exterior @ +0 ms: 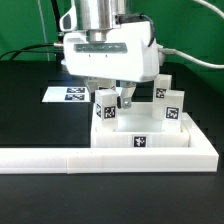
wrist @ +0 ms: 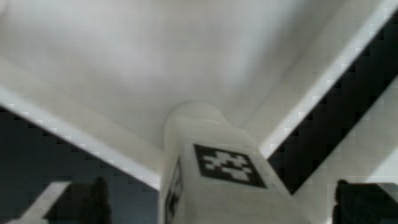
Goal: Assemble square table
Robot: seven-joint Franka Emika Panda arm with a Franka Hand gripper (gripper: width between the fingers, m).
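The square table's white slab [exterior: 145, 140] lies flat on the black tabletop [exterior: 25, 105], pressed into the inner corner of a long white L-shaped rail [exterior: 60, 160] that runs along the tabletop's near edge and turns up the exterior view's right side. A black-and-white tag shows on the slab's near side. Four white tagged leg blocks stand upright on the slab: one leg [exterior: 106, 108] near its corner on the exterior view's left, another behind it, and two more [exterior: 172, 110] at the near and far corners on the exterior view's right. The gripper [exterior: 113, 99] hangs straight down over the first leg, its fingers [exterior: 126, 98] spread wide on either side of the leg's top without clamping it. In the wrist view that leg [wrist: 217, 165] rises between the two dark fingertips [wrist: 89, 198], with gaps on both sides. Behind the slab, the marker board [exterior: 68, 94] lies flat on the tabletop.
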